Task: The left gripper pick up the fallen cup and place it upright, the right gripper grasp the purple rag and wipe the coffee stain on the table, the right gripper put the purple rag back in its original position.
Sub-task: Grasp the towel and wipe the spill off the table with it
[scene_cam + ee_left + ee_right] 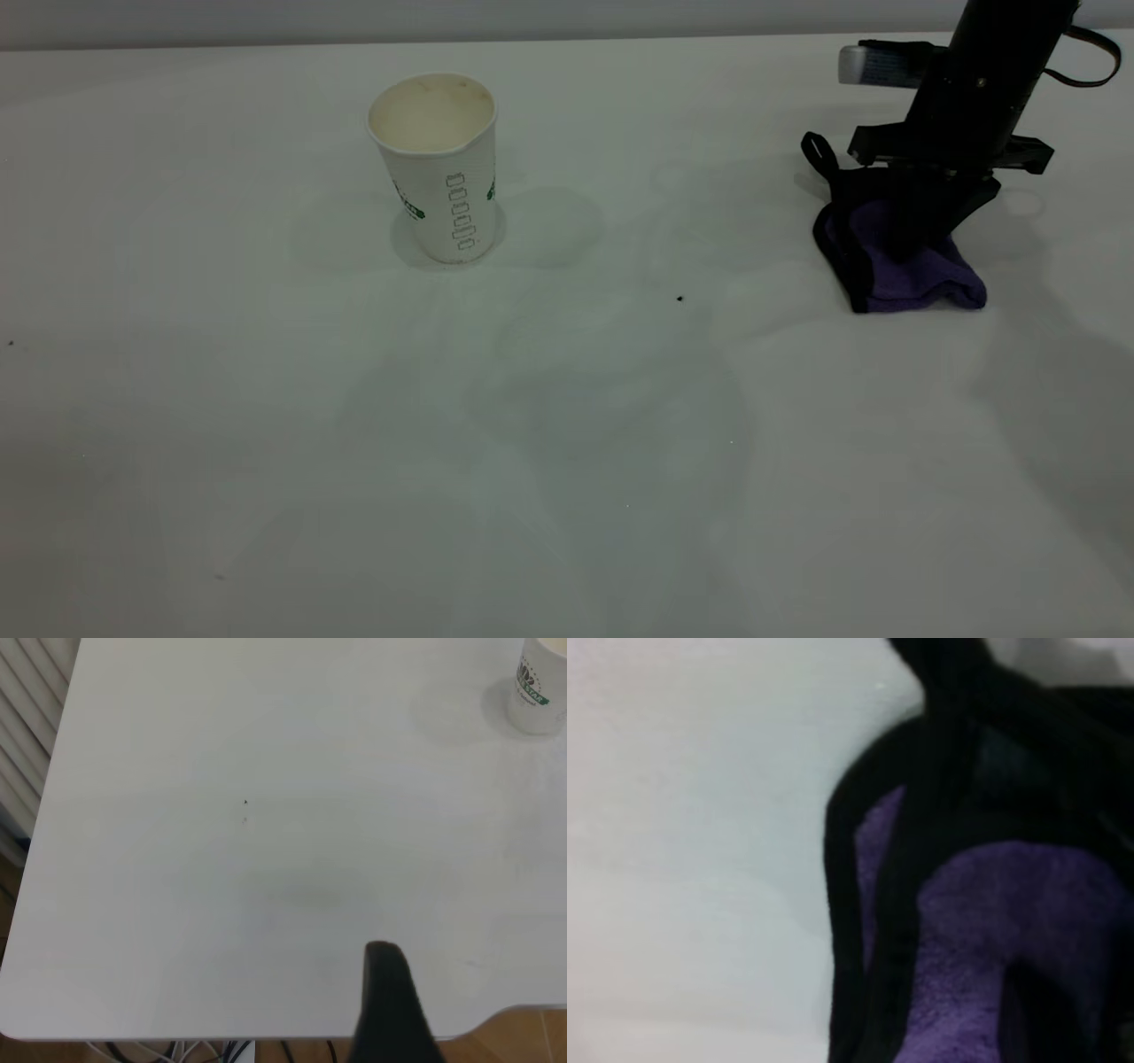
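Purple rag (pixel 917 270) lies bunched under right claw (pixel 912 232).

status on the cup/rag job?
Done: the cup stands upright, and no coffee stain shows on the table.
In hand: the right gripper is down on the purple rag at the table's right.
Left: let go and back off.

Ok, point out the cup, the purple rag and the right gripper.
cup (pixel 440 190): exterior view, ribbed side wall.
purple rag (pixel 926 276): exterior view, purple fold near the front edge.
right gripper (pixel 921 226): exterior view, fingers on the rag.
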Controlling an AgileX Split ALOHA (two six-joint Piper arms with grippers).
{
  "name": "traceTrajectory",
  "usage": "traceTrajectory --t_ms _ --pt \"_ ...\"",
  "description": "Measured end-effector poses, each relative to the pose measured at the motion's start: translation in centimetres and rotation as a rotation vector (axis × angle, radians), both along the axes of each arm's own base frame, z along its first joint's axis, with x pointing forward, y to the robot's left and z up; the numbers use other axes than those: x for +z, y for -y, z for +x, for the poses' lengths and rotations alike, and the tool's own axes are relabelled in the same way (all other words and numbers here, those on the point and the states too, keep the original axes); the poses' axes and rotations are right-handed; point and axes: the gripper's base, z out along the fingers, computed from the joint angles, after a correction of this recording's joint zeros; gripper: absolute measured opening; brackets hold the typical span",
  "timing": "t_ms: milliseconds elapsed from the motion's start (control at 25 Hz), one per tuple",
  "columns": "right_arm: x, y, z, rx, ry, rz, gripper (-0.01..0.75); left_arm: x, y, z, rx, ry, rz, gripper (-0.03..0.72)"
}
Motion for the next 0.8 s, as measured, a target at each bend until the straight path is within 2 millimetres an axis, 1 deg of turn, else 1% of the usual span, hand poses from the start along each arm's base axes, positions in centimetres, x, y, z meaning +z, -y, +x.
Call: traceTrajectory --t_ms 120,200,280,360,480,640,720,800 --pt "0.0 -0.2 -0.1 0.026 0.001 0.017 0.311 0.0 0.0 0.0 0.0 0.0 0.0 0.538" --pt "0.0 -0.4 -0.1 0.041 -0.001 0.021 0.43 0.0 0.0 0.0 0.0 0.0 0.0 0.538" --pt "0.1 -0.4 -0.2 0.041 -0.006 -0.004 0.511 0.0 0.0 0.0 0.0 0.0 0.0 0.538" --pt "0.2 -0.1 -0.2 0.026 -0.014 -0.07 0.562 0.0 0.0 0.0 0.0 0.0 0.0 0.538" --pt "0.2 0.5 -0.4 0.005 -0.042 -0.138 0.58 0.0 0.0 0.0 0.0 0.0 0.0 0.538" --pt "0.3 0.3 -0.6 0.001 -0.071 -0.122 0.567 0.0 0.0 0.0 0.0 0.0 0.0 0.538" --pt "1.1 0.2 -0.6 0.001 -0.077 -0.101 0.554 0.0 0.0 0.0 -0.001 0.0 0.001 0.538" --pt "2.7 0.0 -0.3 0.005 -0.051 -0.091 0.546 0.0 0.0 0.0 -0.001 0.0 0.001 0.538"
